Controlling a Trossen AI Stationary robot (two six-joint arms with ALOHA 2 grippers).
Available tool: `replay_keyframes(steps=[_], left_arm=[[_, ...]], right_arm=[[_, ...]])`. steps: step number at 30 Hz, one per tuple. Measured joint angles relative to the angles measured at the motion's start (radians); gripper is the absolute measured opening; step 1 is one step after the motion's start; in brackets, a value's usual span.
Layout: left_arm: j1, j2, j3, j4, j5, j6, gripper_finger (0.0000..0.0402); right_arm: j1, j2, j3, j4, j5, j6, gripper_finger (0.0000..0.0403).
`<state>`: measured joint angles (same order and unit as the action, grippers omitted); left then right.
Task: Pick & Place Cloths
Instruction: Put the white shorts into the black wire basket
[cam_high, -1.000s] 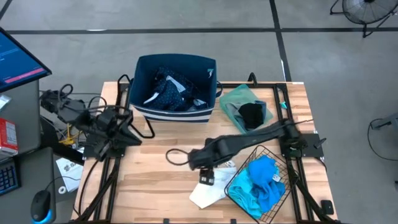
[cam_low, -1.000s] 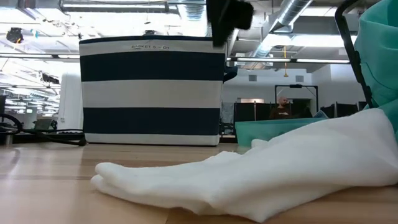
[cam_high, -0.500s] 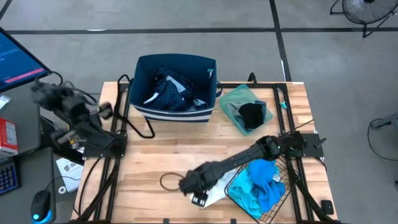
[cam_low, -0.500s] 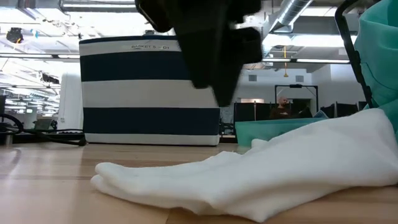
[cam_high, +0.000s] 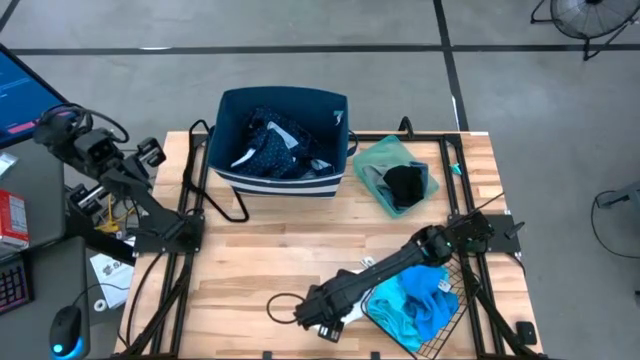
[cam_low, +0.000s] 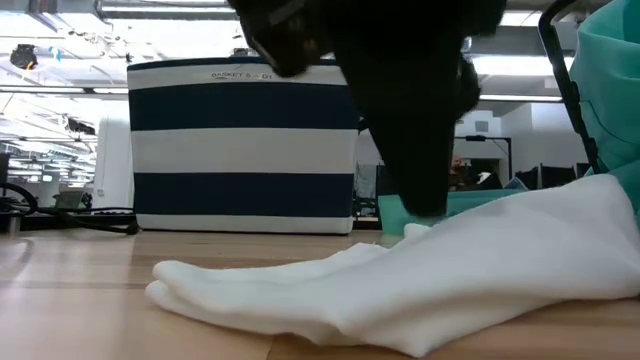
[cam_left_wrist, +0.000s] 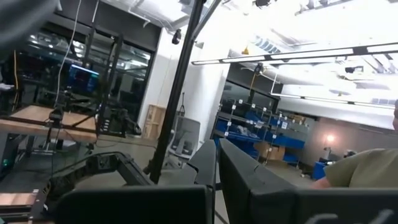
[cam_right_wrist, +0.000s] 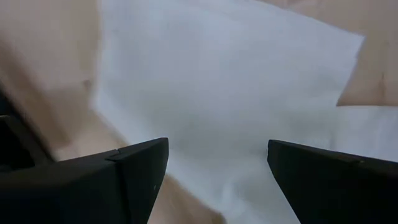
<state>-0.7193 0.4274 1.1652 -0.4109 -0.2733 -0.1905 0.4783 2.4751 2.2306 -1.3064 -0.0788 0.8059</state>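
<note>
A white cloth (cam_low: 400, 280) lies flat on the table near its near edge, also seen in the right wrist view (cam_right_wrist: 217, 93); in the high view (cam_high: 350, 318) the arm covers most of it. My right gripper (cam_right_wrist: 217, 165) is open and hangs close above it, one finger on either side (cam_low: 420, 195) (cam_high: 320, 318). A turquoise cloth (cam_high: 415, 298) lies in the wire basket (cam_high: 455, 320). The navy dotted cloth (cam_high: 272, 150) sits in the striped bin (cam_high: 285, 105). A black garment (cam_high: 405, 185) rests on grey and pale green cloth (cam_high: 385, 160). My left gripper (cam_left_wrist: 216, 186) is shut and raised beyond the table's left edge (cam_high: 60, 128).
The striped bin (cam_low: 245, 145) stands at the table's far side, left of centre. The wire basket sits at the near right corner, right beside the white cloth. Bare wood (cam_high: 250, 260) lies between the bin and the near edge. A monitor (cam_high: 30, 95) and cables stand off the left edge.
My right gripper has swept from the table's middle toward the near edge and come down over the white cloth. My left arm has risen and swung away past the table's left edge. The cloths have not moved.
</note>
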Motion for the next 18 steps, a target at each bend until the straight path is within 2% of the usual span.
replay_keyframes(steps=[8, 11, 14, 18], left_arm=[[0.0, 0.005, 0.0, -0.009, 0.0, -0.03, 0.0001], [0.0, 0.005, 0.0, -0.009, 0.0, -0.032, 0.0001], [0.0, 0.005, 0.0, -0.01, -0.013, -0.032, 0.0001], [0.0, 0.005, 0.0, -0.022, -0.023, -0.031, 0.0001]], right_arm=[[-0.002, -0.005, -0.123, 0.065, 0.005, -0.001, 0.0269], [-0.002, -0.005, -0.124, 0.066, 0.023, -0.024, 0.0252], [-0.004, -0.005, -0.125, 0.067, 0.032, -0.023, 0.0187], [-0.021, -0.004, -0.126, 0.07, 0.024, -0.022, 0.0039]])
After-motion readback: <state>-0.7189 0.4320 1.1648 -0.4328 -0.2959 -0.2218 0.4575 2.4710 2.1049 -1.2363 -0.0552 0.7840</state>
